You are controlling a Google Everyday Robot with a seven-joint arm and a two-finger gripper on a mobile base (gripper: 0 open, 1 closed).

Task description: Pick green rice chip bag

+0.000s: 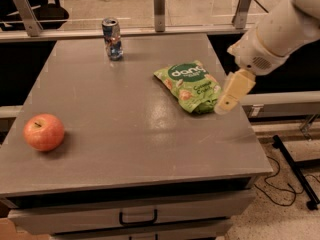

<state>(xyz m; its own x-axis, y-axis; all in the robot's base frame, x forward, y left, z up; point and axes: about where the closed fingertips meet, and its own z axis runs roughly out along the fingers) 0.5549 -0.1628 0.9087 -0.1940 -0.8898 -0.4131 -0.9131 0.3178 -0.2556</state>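
The green rice chip bag (190, 85) lies flat on the grey table (125, 134), right of centre, with its dark-green round logo toward the back. My gripper (231, 95) comes in from the upper right on a white arm. Its tan fingers (236, 88) hang just right of the bag's near right corner, above the table's right edge. Nothing is held in it.
A red apple (44, 132) sits near the table's left front. A blue drink can (112, 39) stands at the back centre. A rail with metal posts (159, 1) runs behind the table. A drawer with a handle (137, 217) is below the front edge.
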